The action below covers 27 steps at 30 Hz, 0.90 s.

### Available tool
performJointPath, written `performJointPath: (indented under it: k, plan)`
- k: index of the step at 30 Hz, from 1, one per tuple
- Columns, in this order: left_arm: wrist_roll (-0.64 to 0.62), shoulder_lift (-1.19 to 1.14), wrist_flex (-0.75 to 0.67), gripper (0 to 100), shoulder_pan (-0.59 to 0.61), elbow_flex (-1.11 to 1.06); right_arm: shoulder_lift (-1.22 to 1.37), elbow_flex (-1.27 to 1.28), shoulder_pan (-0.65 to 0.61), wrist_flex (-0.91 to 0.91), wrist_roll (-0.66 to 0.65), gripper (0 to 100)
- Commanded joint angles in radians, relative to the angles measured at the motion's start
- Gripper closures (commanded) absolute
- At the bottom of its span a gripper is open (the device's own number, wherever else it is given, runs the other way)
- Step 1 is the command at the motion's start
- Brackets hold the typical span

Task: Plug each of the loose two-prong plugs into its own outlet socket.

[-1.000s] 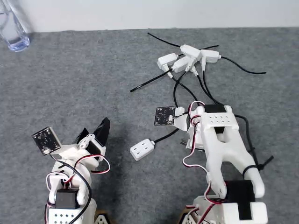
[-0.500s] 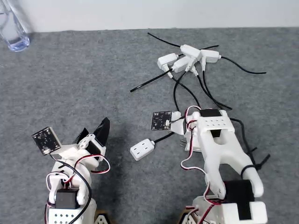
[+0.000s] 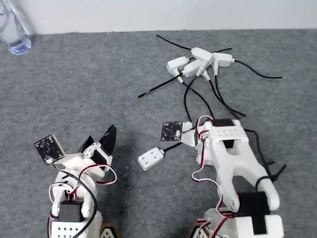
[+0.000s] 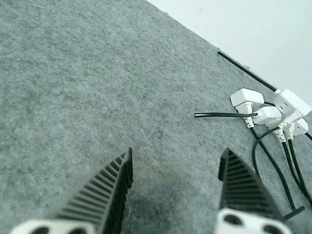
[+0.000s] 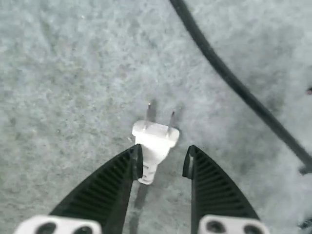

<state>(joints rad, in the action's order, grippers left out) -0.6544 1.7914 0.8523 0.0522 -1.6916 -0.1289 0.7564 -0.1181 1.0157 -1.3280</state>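
Two white robot arms sit side by side at the near edge of a grey mat [image 3: 74,84], seen from above. The right arm [image 3: 229,148] stretches forward and bends down over the mat, its wrist covering the spot below it. In the right wrist view, the right gripper [image 5: 164,151] is low over the mat with its black ridged jaws narrowly parted around a white two-prong plug [image 5: 155,136]. The plug lies flat with its two metal prongs pointing away from the gripper. One finger [image 5: 131,165] touches the side of the plug body, and a thin gap shows between the plug and the other finger. A black cord [image 5: 234,83] runs across the mat just beyond the plug. A white outlet block [image 3: 150,158] with several sockets lies loose on the mat between the two arms, nearer the right one, and its dark cord leads towards that arm. At the far side of the mat, well apart from both arms, sits a cluster of white plugs and sockets [image 3: 198,62] with black cords trailing from it. The left gripper [image 4: 178,156] hangs above bare mat with its jaws partly open, holding nothing; the same cluster lies far off beyond it. A clear container [image 3: 12,29] stands at the far left corner.
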Motion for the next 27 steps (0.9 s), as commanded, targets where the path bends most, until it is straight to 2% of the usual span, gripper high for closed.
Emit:
performJointPath:
  k: [1,15,27]
  plan:
    - [-0.011,0.003,-0.008,73,-0.005,0.007,-0.008,0.029,-0.030,-0.039,0.015,84.4]
    - [-0.011,0.003,-0.008,73,-0.005,0.007,-0.019,0.063,-0.024,-0.085,0.015,84.4]
    - [-0.011,0.003,-0.008,73,-0.005,0.007,-0.030,-0.018,-0.013,-0.007,0.015,84.4]
